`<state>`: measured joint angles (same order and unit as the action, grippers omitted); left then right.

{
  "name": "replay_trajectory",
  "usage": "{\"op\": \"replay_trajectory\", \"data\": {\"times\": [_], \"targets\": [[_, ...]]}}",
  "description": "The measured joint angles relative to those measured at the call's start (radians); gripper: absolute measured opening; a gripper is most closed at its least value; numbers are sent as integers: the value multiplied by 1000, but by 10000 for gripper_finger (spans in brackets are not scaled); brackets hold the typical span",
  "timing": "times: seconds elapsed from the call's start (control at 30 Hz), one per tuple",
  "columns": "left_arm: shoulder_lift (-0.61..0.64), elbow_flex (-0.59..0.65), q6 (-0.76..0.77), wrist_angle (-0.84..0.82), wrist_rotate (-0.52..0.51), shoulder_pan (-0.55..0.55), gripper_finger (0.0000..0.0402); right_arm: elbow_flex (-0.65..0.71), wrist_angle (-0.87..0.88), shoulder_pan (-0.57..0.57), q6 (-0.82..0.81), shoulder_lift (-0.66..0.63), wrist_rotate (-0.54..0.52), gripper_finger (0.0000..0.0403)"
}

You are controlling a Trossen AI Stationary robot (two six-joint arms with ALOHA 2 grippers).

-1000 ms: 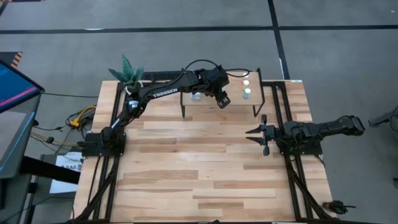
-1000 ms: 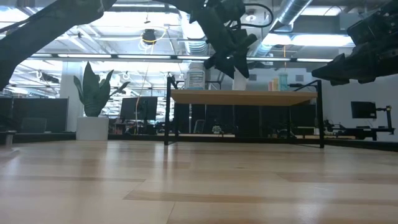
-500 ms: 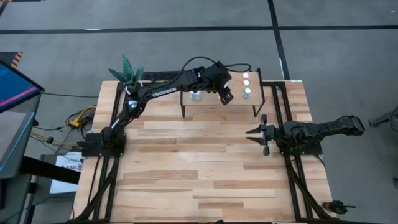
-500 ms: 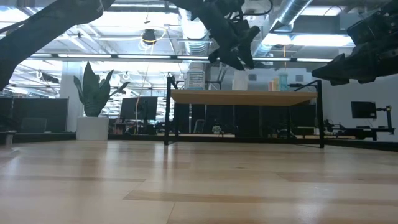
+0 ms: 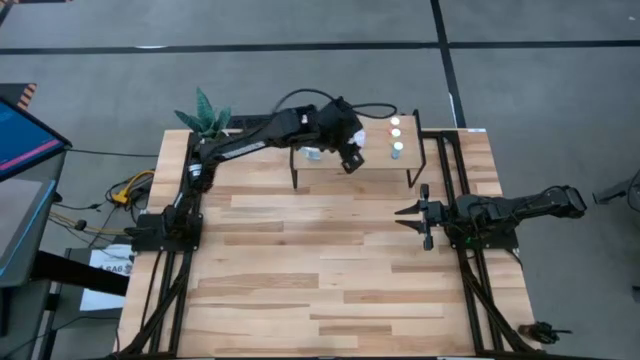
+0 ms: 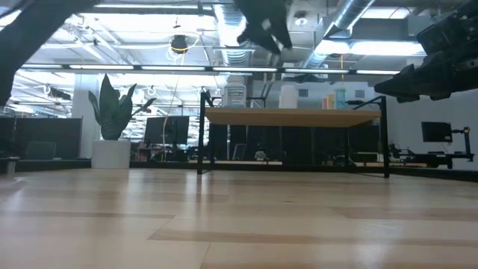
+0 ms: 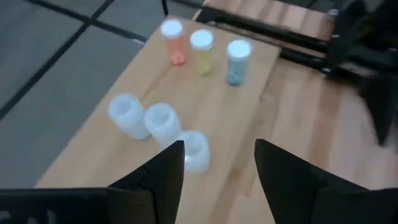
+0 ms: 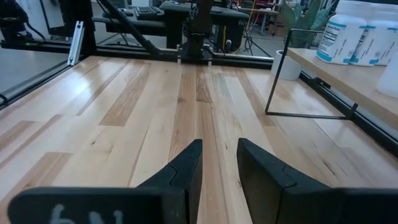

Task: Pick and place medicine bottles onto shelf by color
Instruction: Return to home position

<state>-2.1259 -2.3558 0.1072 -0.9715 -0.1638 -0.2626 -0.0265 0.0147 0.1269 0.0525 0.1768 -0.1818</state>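
The shelf (image 5: pixel 380 170) stands at the table's far edge, and the medicine bottles stand upright on its top. In the left wrist view, three pale translucent bottles (image 7: pixel 161 121) form a slanting row, and beyond them stand a red one (image 7: pixel 173 40), a yellowish one (image 7: pixel 201 50) and a bluish-green one (image 7: pixel 237 59). White labelled bottles (image 8: pixel 348 40) show in the right wrist view. My left gripper (image 7: pixel 217 174) hangs open and empty above the shelf (image 6: pixel 291 117). My right gripper (image 5: pixel 425 215) rests open near the table's right side with nothing between its fingers.
A potted green plant (image 5: pixel 208 120) stands at the table's far left corner. The shelf's thin black legs (image 6: pixel 200 142) reach down to the tabletop. Bare wooden planks (image 5: pixel 320 270) stretch between the shelf and the near edge.
My left gripper has risen from just above the bottles to well above the shelf and has drawn back a little toward the table's left. Its fingers stay apart. The bottles have kept their places.
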Motion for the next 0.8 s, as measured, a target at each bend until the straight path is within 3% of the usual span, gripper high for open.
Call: {"op": "replay_trajectory", "data": {"times": [0.47, 0.67, 0.8], "targets": [[298, -1, -211, -580, 44, 113, 183, 0, 0, 0, 0, 0, 0, 123], [395, 63, -234, -591, 61, 159, 183, 0, 0, 0, 0, 0, 0, 123], [475, 203, -197, -590, 59, 203, 183, 0, 0, 0, 0, 0, 0, 123]]}}
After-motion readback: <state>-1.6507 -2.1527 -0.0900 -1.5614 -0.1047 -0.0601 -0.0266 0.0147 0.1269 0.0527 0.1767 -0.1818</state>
